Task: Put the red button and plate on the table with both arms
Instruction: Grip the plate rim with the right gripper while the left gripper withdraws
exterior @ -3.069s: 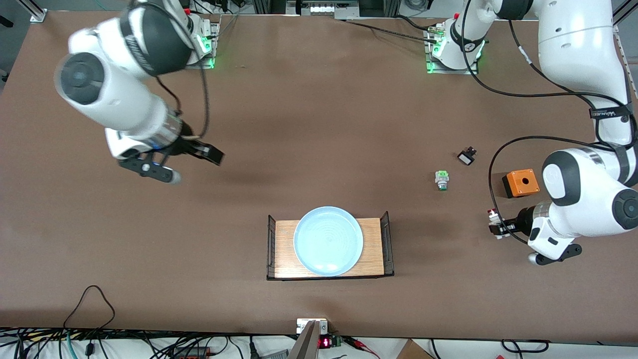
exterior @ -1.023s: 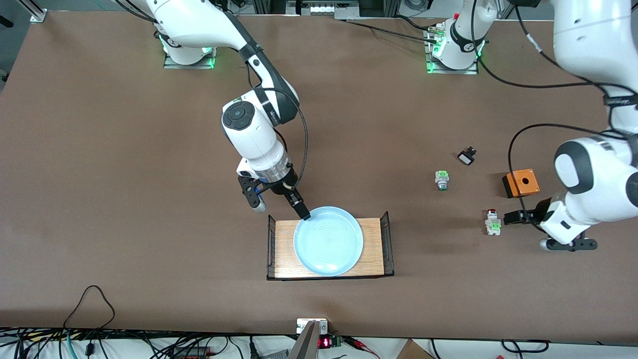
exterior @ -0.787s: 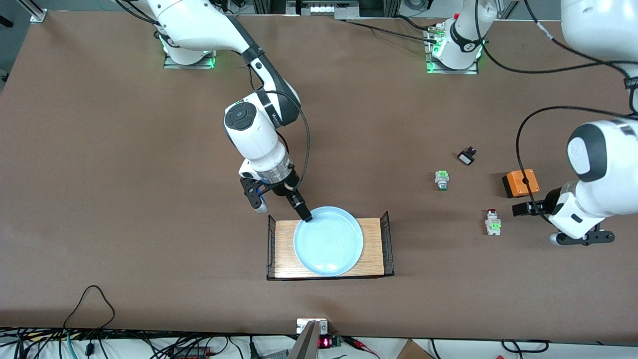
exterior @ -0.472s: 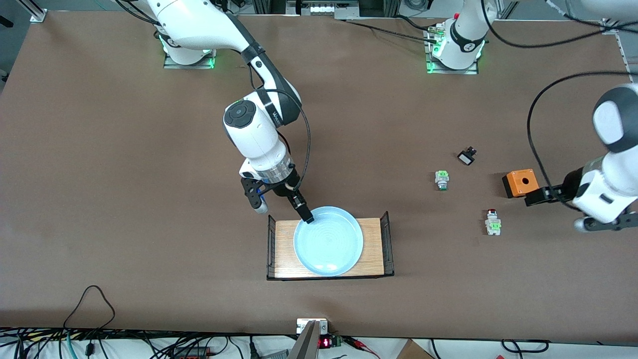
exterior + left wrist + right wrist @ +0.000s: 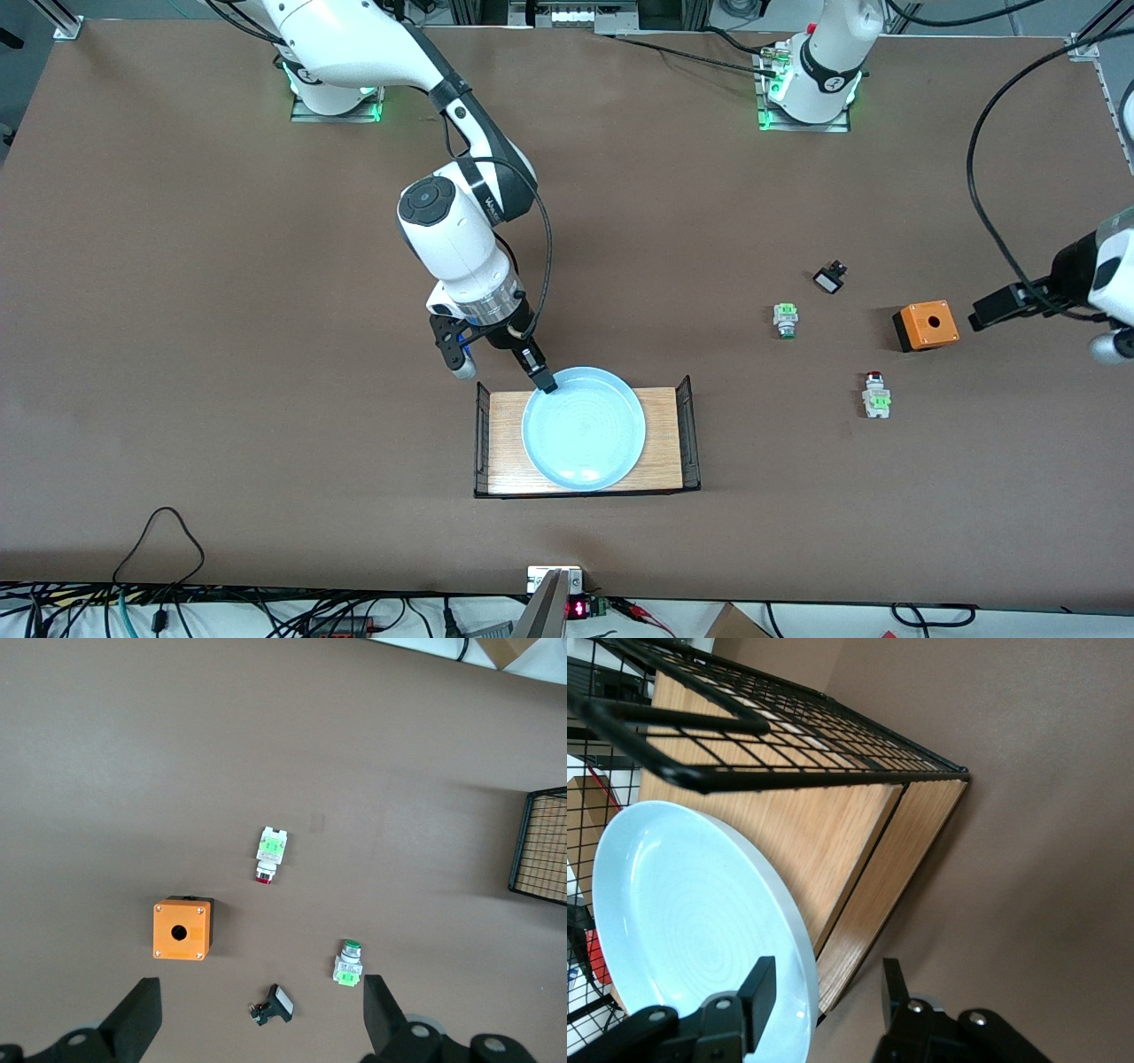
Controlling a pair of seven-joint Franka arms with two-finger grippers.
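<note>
The round pale-blue plate [image 5: 584,428] lay on the small light-wood tray with black wire ends [image 5: 671,443], in the part of the brown table [image 5: 221,310] nearest the front camera, midway between the arms' ends. Its rim reached both long edges of the tray, with bare wood showing only toward each wire end. The right gripper [image 5: 542,379] was down at the plate's rim on the edge farther from the camera, toward the right arm's end. In the right wrist view the right gripper [image 5: 826,997] had one finger [image 5: 758,988] inside the plate and the other outside it, straddling the rim with a gap on each side, not yet pinching.

The small red-capped push-button switch with a green block and whitish body [image 5: 876,395] lay on the bare table toward the left arm's end, well apart from the tray, with open brown surface all around it. The similar green-and-white switch [image 5: 785,320], the small black-and-white part [image 5: 829,279] and the orange box with a hole [image 5: 925,325] lay farther from the camera than it.

The left gripper [image 5: 997,307] hung high over the area near the orange box, near the table's edge. Only the left wrist view showed the left gripper [image 5: 261,1028] with fingers spread wide and empty, over those four small things.
</note>
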